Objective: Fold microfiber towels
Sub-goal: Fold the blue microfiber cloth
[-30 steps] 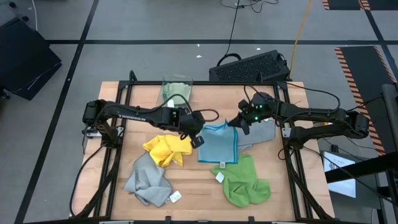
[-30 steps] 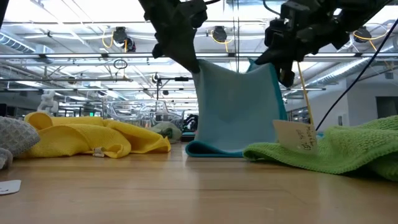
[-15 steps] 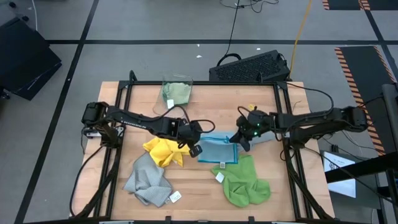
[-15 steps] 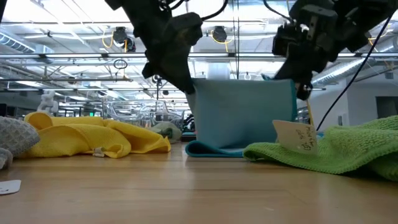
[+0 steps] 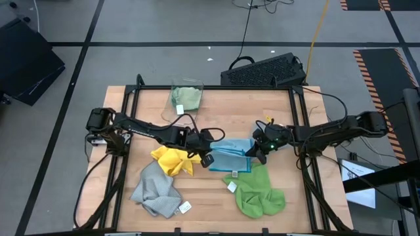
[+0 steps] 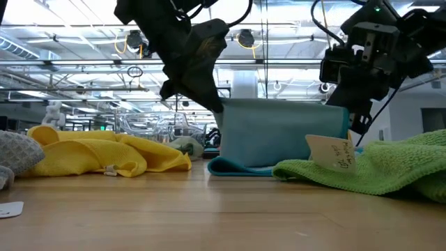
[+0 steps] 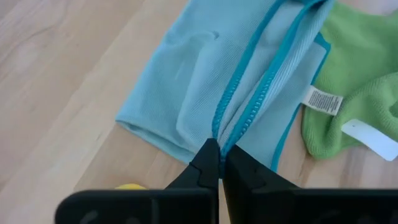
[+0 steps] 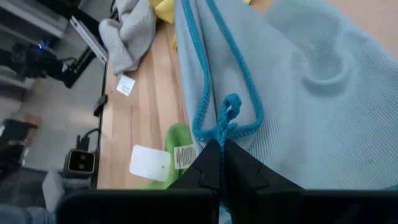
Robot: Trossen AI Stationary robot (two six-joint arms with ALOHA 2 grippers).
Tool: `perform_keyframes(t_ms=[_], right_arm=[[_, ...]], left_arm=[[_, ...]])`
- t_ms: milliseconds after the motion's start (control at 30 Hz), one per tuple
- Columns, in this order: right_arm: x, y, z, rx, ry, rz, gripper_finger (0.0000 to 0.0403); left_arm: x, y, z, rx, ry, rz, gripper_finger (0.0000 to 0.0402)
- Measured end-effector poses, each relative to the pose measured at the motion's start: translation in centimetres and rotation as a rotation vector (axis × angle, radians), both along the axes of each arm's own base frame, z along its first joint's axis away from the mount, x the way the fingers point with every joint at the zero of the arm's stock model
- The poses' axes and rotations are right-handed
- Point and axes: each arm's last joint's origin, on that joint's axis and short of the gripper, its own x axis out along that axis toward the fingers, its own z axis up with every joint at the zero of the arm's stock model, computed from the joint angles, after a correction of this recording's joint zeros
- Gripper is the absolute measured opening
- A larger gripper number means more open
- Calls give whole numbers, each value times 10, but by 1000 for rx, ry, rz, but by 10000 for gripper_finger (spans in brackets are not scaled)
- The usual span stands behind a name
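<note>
A light blue towel lies folded at mid-table, its folded edge on the wood. My left gripper is shut on its left upper corner and my right gripper on its right upper corner; both hang low over the table. A yellow towel lies to its left, a grey towel at the near left, and a bright green towel with white tags at the near right. A pale green towel sits in the clear bin. My left gripper pinches the blue towel's left corner between its two fingers, where two hemmed edges meet, so two layers. The fingers slant down from above. The towel hangs below them, its fold on the table. My right gripper pinches the right corner's bunched dark-blue hem between its two fingers, slanting down from above. The upper edge runs nearly straight between the two grippers, and the cloth hangs below it to the table.
The clear bin stands at the far edge. A black case lies beyond the table's far edge, right of the middle. Bare wood shows at the near middle between the grey and bright green towels. A paper tag stands on the green towel.
Both grippers have gone down and toward the table's near edge, and a little apart, holding the blue towel's corners. The towel's held upper edge has come lower and stretched wider, while its folded edge has stayed on the table.
</note>
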Motion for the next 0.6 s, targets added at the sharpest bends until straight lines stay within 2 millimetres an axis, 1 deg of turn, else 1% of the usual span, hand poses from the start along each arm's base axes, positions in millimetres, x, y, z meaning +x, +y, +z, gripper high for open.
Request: perform_keyframes(t_ms=[133, 233, 400, 600], right_arm=[[-3, 1, -4, -13, -37, -40, 2], [-4, 0, -6, -32, -48, -74, 3], [-3, 0, -4, -15, -69, -79, 3], [0, 5, -6, 0, -68, -66, 3]], left_arm=[[0, 0, -1, 1, 3, 0, 11], [-1, 0, -1, 2, 7, 0, 5], [-1, 3, -1, 18, 16, 28, 11], [-4, 3, -3, 4, 46, 59, 5]])
